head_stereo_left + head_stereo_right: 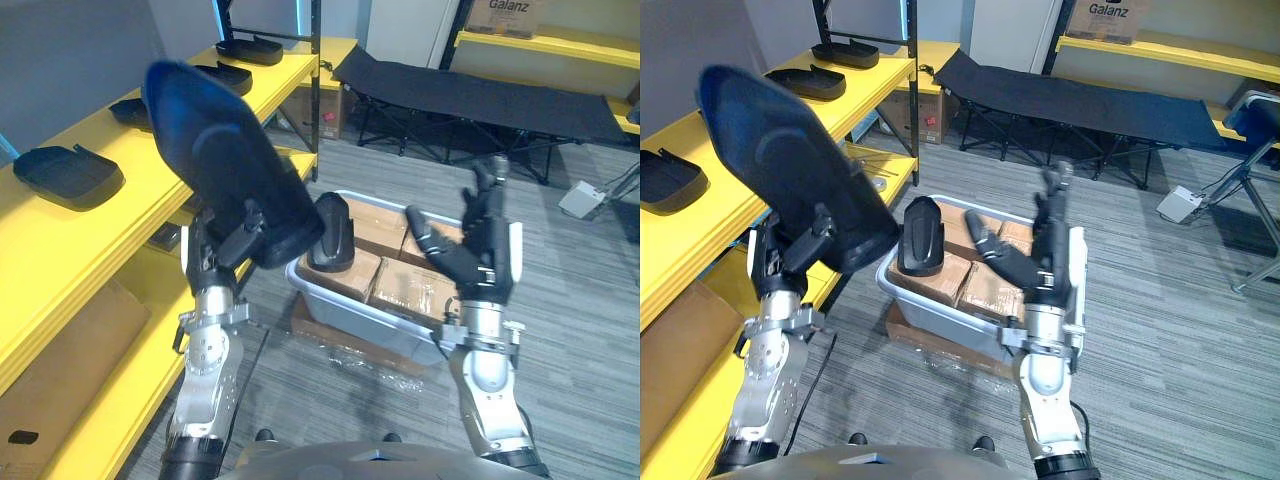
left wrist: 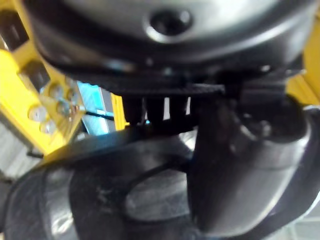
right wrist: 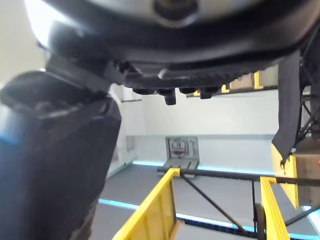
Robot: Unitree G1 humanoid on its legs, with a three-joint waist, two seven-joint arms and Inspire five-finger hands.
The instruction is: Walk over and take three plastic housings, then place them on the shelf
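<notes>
The left hand (image 1: 226, 252) has its fingers curled round a raised plastic housing (image 1: 225, 140), with the shelf (image 1: 70, 235) at 9 o'clock. At 3 o'clock, the right hand (image 1: 472, 250) is spread wide and holds nothing.

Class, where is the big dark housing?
Left side of the eye views: housing held up in the left hand, beside the yellow shelf, left of the grey bin.

You have six black plastic housings (image 1: 230, 160): four on the yellow shelf (image 1: 60, 240), one upright in the grey bin (image 1: 370, 322), one held up. Bins: one. Cardboard boxes (image 1: 410, 285) in it: at least three. Folding cots (image 1: 480, 100): one.
</notes>
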